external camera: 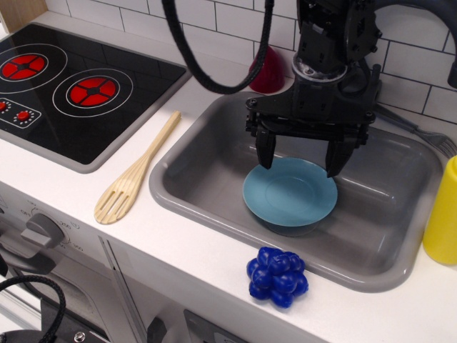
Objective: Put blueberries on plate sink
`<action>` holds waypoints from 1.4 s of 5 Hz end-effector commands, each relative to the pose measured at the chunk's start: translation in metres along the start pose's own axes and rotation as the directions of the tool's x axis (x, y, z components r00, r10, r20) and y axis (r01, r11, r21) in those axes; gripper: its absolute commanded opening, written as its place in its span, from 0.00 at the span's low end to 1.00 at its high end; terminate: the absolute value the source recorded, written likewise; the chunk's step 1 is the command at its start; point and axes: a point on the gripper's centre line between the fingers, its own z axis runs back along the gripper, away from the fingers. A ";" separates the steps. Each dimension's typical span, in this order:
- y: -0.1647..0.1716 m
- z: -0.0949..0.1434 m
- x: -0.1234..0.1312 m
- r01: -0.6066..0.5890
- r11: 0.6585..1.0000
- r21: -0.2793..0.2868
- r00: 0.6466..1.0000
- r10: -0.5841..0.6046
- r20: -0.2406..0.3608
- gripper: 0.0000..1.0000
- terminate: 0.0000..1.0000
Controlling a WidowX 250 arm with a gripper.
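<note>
The blueberries (278, 276), a glossy deep-blue cluster, lie on the white counter just in front of the sink's front rim. The light-blue plate (290, 191) sits empty inside the grey sink (207, 153), near its front wall. My gripper (300, 166) hangs over the back part of the plate, inside the sink. Its two black fingers (265, 152) stand wide apart and hold nothing. The gripper is behind and above the blueberries, well apart from them.
A wooden slotted spatula (136, 175) lies on the counter left of the sink. The black stovetop (64, 89) with red burners is at far left. A yellow bottle (443, 211) stands at the sink's right rim. A dark-red object (268, 71) and a metal utensil (428, 136) lie behind the sink.
</note>
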 end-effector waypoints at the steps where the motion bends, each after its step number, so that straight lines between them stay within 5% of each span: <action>1: 0.000 0.000 0.000 0.000 1.000 0.000 1.000 0.000 0.000 1.00 0.00; 4: 0.006 0.038 -0.047 0.146 0.981 -0.126 0.985 -0.156 -0.073 1.00 0.00; 7: 0.008 0.053 -0.102 0.311 0.939 -0.149 0.946 -0.321 -0.045 1.00 0.00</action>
